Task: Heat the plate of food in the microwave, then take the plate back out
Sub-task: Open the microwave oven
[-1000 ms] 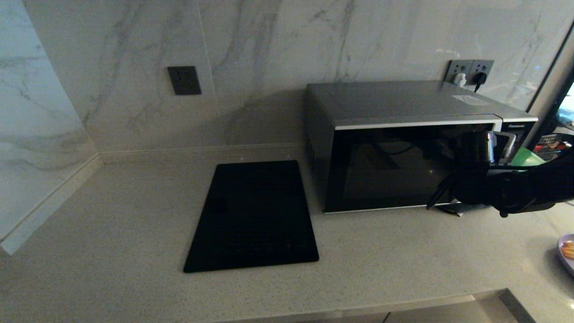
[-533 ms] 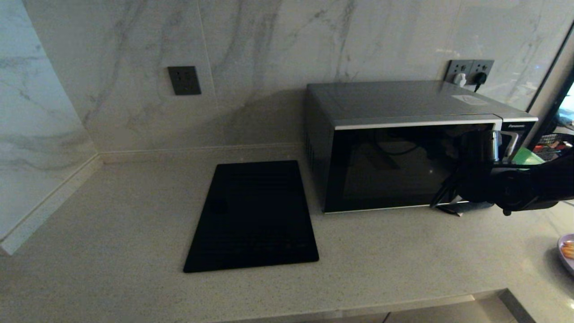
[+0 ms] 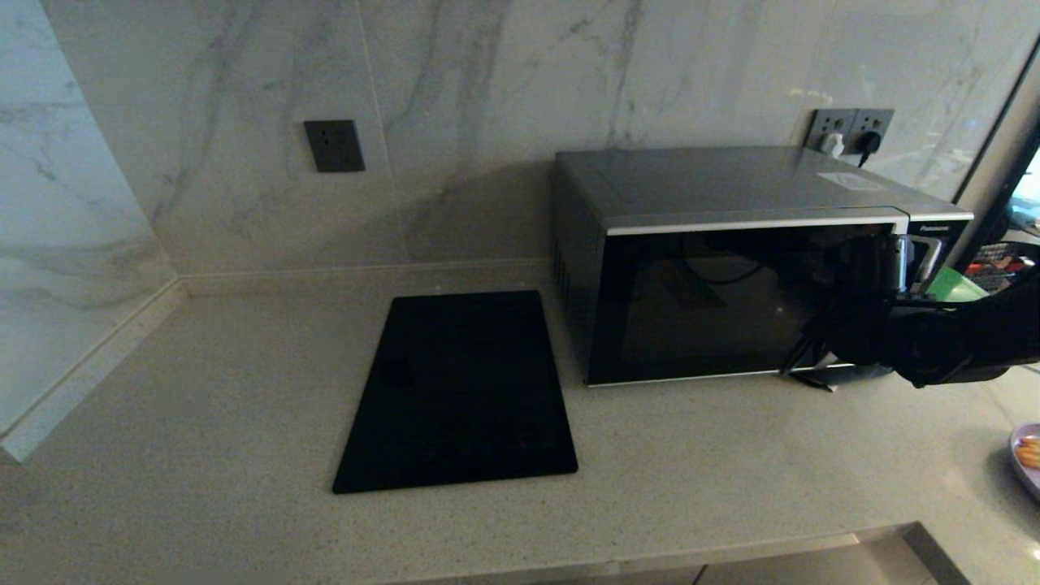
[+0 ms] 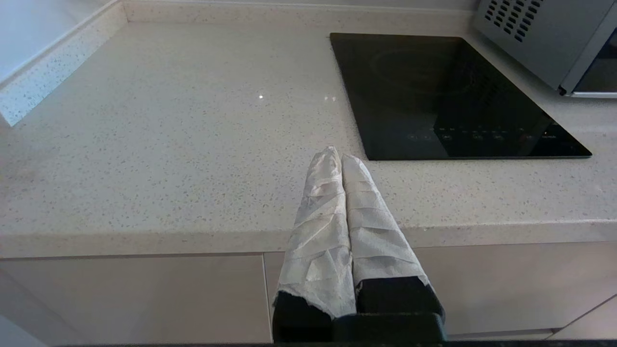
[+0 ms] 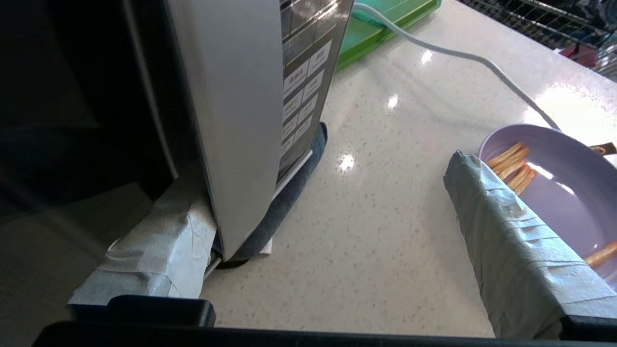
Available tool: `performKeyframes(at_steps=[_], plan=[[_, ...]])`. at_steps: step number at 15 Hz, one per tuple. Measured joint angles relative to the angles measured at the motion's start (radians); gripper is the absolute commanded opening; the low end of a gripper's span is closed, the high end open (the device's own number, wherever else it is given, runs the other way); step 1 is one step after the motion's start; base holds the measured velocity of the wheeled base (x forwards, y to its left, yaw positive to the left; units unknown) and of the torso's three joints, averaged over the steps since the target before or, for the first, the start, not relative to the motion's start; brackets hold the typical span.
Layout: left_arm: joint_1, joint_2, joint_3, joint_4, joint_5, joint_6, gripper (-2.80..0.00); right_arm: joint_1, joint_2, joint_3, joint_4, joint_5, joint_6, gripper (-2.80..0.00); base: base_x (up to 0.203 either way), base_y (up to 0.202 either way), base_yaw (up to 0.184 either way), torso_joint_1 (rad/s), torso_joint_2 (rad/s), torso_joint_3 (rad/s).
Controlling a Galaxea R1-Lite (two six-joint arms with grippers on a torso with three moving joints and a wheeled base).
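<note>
The silver-grey microwave stands at the back right of the counter, its dark glass door shut as far as I can see. My right gripper is open at the door's right end. In the right wrist view the gripper straddles the curved silver strip: one taped finger is tucked behind it, the other finger stands well clear. The lavender plate with orange-yellow food sticks rests on the counter to the right, cut off by the edge of the head view. My left gripper is shut on nothing, parked off the counter's front edge.
A flat black panel lies on the counter left of the microwave. A green board and a white cable lie right of the microwave, beyond its button panel. A wire rack is further right.
My right gripper has shifted a little to the right along the door, onto the silver strip. The microwave, the plate and the left arm have not moved.
</note>
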Motion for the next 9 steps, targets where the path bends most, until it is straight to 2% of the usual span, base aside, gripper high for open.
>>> performKeyframes(at_steps=[3,4,9], plan=[[0.0,0.0,0.0,0.0,0.0,0.0,-2.8,-0.009,0.016,0.002,-0.054,-0.001,-0.031,-0.04,0.0,0.0,0.0,0.0,0.0,0.0],[0.0,0.0,0.0,0.001,0.0,0.0,-2.8,-0.011,0.019,0.002,-0.058,-0.001,-0.031,-2.8,0.0,0.0,0.0,0.0,0.0,0.0],[0.0,0.0,0.0,0.0,0.0,0.0,-2.8,-0.012,0.022,0.015,-0.074,0.006,-0.027,-2.8,0.0,0.0,0.0,0.0,0.0,0.0]])
